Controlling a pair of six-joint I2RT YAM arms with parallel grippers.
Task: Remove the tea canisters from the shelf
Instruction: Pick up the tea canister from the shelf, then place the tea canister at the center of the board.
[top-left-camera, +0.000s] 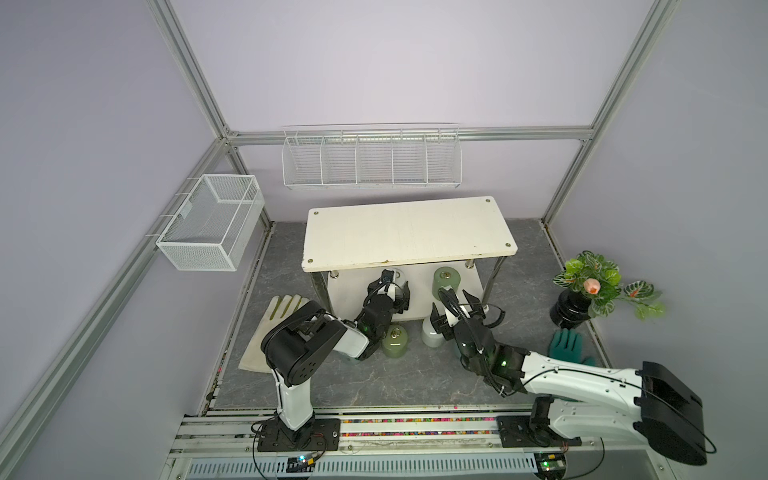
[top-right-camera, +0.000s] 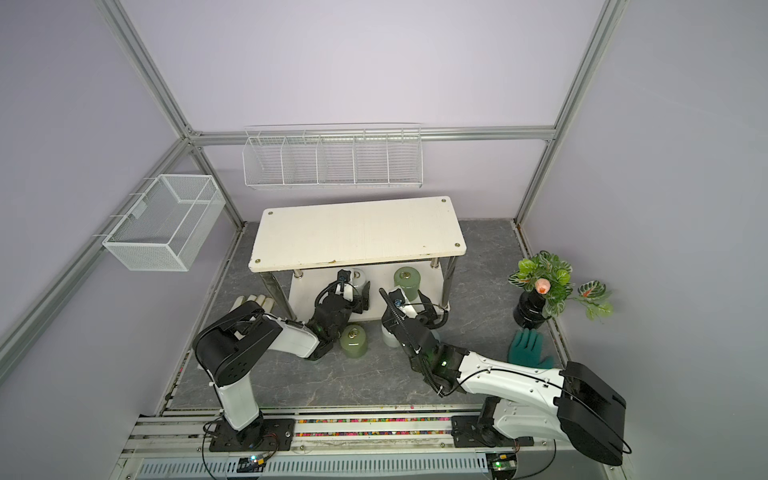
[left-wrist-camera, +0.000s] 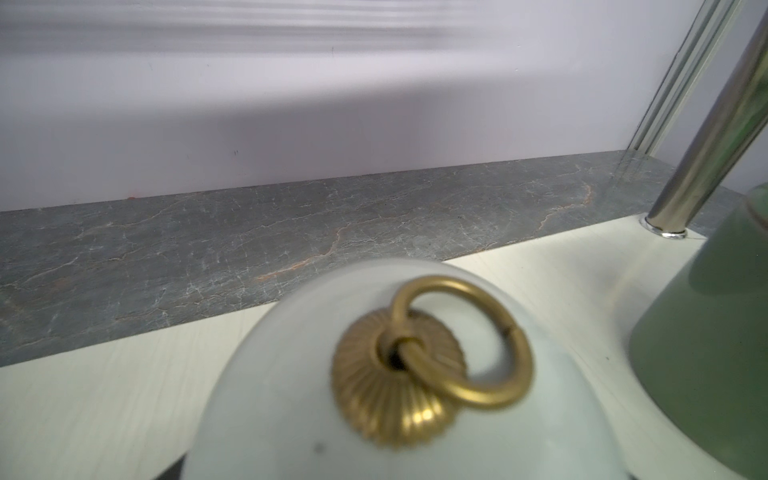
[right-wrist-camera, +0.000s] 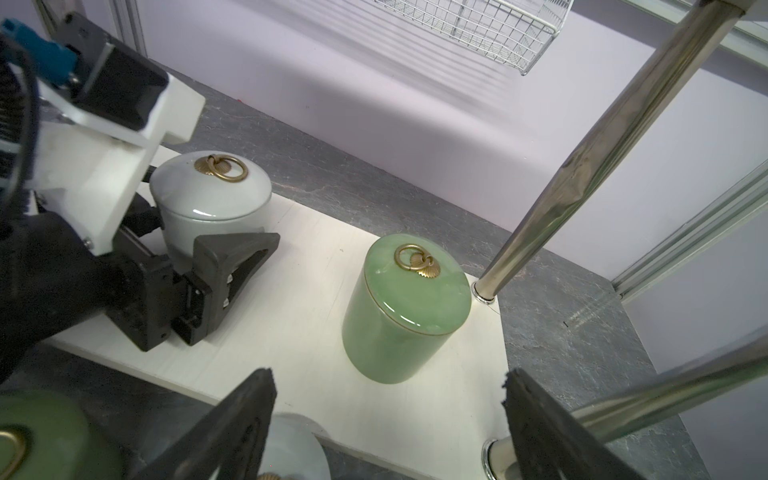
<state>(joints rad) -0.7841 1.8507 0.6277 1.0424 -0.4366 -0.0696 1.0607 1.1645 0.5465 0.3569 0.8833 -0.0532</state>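
Observation:
The cream shelf (top-left-camera: 407, 232) holds two tea canisters on its lower tier (right-wrist-camera: 291, 324). My left gripper (top-left-camera: 390, 291) reaches in under the top board and is starting to close around the pale blue canister (right-wrist-camera: 208, 199). In the right wrist view one black finger (right-wrist-camera: 232, 262) is beside the canister's wall. In the left wrist view its domed lid and brass ring (left-wrist-camera: 457, 345) fill the foreground. An olive green canister (top-left-camera: 445, 280) stands upright to its right. My right gripper (right-wrist-camera: 388, 376) hangs open just in front of it. Two more canisters stand on the floor in front, one green (top-left-camera: 395, 340) and one pale (top-left-camera: 432, 332).
A chrome leg (right-wrist-camera: 602, 145) rises right beside the green canister. A cream glove (top-left-camera: 274, 328) lies at the left and a green glove (top-left-camera: 567, 343) at the right. A potted plant (top-left-camera: 573, 307) stands at the far right. A mesh basket (top-left-camera: 212, 228) and a wire rack (top-left-camera: 370, 160) hang on the walls.

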